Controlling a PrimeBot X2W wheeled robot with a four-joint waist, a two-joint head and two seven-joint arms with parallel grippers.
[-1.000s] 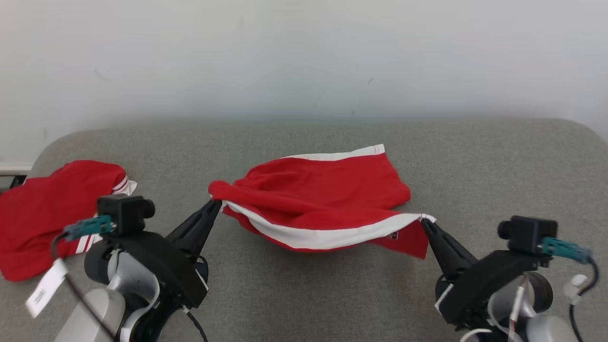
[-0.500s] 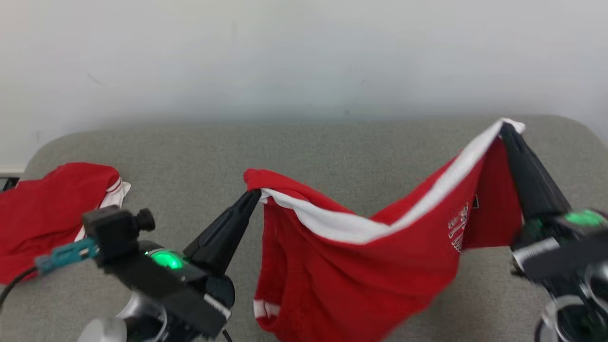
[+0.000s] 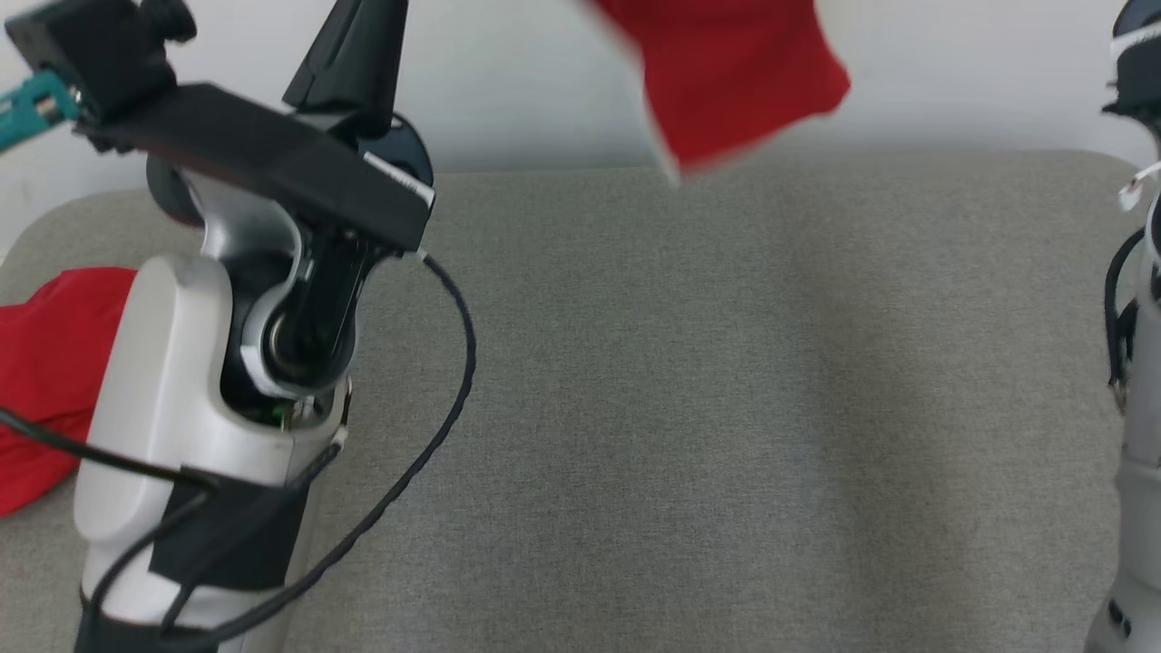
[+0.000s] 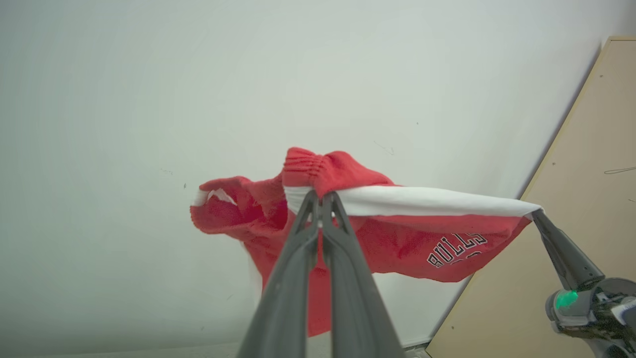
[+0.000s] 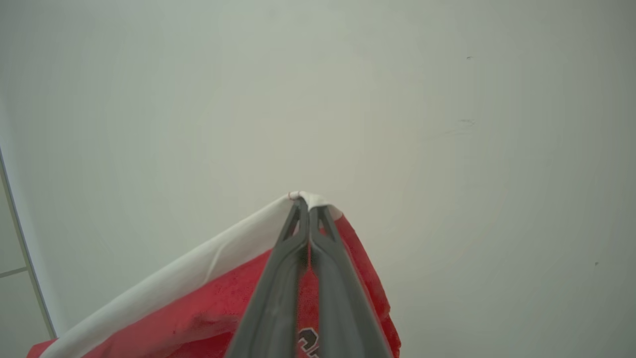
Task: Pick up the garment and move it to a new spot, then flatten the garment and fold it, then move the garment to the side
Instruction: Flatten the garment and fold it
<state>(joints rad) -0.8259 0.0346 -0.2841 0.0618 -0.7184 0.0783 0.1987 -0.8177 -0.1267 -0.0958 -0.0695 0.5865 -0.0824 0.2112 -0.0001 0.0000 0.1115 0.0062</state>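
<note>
Garment (image 4: pixel 397 238): red shorts, white side stripe, BULLS print. We see left gripper (image 4: pixel 319 198) and right gripper (image 5: pixel 305 201) pinching that stripe; long axis horizontal mid-frame, fabric hanging below.

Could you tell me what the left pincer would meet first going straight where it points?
Past the red garment pinched in the left pincer, probably the pale wall; depth is unclear.
</note>
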